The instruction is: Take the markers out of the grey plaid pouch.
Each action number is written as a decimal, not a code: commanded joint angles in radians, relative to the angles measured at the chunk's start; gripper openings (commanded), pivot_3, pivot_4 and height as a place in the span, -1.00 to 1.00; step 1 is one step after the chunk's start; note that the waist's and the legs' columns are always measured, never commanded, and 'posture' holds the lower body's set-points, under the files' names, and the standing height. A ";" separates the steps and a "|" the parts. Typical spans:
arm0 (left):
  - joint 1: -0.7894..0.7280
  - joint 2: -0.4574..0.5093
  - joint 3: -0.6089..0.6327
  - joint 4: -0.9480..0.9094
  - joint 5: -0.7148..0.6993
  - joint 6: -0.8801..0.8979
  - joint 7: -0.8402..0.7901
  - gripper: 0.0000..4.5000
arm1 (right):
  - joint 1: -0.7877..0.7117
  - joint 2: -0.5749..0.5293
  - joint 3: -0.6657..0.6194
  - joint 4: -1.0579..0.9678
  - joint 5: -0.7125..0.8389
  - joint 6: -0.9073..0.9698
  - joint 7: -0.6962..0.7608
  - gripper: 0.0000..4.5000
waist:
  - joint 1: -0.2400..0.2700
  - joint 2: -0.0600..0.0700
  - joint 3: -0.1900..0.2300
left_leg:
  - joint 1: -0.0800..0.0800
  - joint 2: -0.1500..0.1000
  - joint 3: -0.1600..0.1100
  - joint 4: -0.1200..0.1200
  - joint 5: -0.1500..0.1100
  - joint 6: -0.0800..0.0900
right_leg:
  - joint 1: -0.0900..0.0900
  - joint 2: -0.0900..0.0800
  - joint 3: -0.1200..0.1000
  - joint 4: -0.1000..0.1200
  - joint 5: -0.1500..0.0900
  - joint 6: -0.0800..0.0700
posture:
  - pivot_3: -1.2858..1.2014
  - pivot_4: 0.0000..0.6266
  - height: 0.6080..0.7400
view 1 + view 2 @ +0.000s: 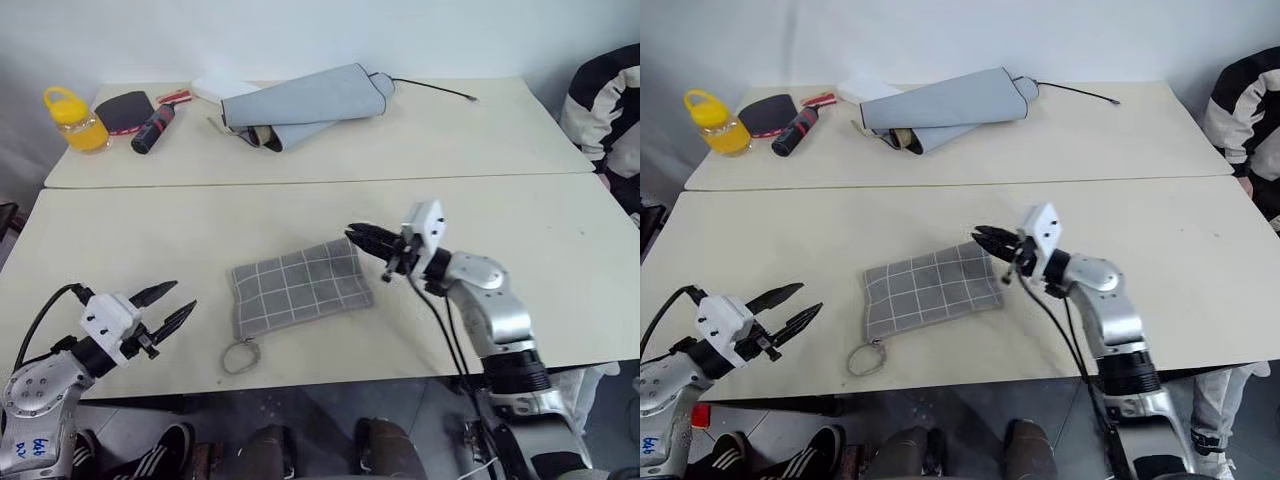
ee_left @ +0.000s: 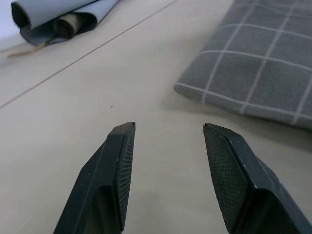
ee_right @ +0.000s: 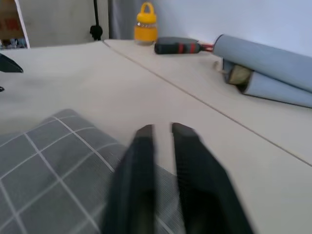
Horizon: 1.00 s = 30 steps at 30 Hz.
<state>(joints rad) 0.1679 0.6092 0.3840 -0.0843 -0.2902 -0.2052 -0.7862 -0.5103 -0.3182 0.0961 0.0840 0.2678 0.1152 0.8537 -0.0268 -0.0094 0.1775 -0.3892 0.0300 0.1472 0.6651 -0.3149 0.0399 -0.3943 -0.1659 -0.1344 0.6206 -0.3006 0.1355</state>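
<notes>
Grey plaid pouch (image 1: pixel 298 286): lying flat at the near table's middle, long axis running from 8 o'clock, where the ring pull (image 1: pixel 240 356) is trailing, up to 2 o'clock. Markers: not visible, presumably lying inside. Right gripper (image 1: pixel 352 233): fingers pinched together, hovering at the pouch's 2 o'clock corner, nearer of the two. Left gripper (image 1: pixel 177 299): fingers gaping, empty, waiting apart at 9 o'clock, pointing towards the pouch's ring end.

Both arms are silver-grey metal with rounded joint housings and black collars. Each wrist carries a white block-shaped camera mount on top of the left gripper (image 1: pixel 168 308) and right gripper (image 1: pixel 358 236), whose black tapered fingers (image 2: pixel 115 180) have finely textured pads. Black cables trail along both forearms.
</notes>
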 commanded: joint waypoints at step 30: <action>-0.212 0.016 -0.294 0.233 0.292 -0.480 0.111 -0.49 | -0.013 -0.022 0.098 0.173 -0.231 -0.161 -0.070 -1.00 | -0.008 0.000 0.000 | 0.000 0.001 0.001 0.000 0.000 0.000 | 0.000 0.001 -0.001 0.001 0.000 0.000 | 0.03 -0.52 1.00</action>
<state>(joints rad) -0.0523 0.6083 0.0875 0.1519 0.0105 -0.6565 -0.6834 -0.5314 -0.3382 0.2039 0.2922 0.0197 -0.0428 0.7760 -0.0346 -0.0091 0.1773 -0.3888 0.0306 0.1480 0.6650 -0.3147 0.0402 -0.3943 -0.1651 -0.1354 0.6217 -0.3006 0.1355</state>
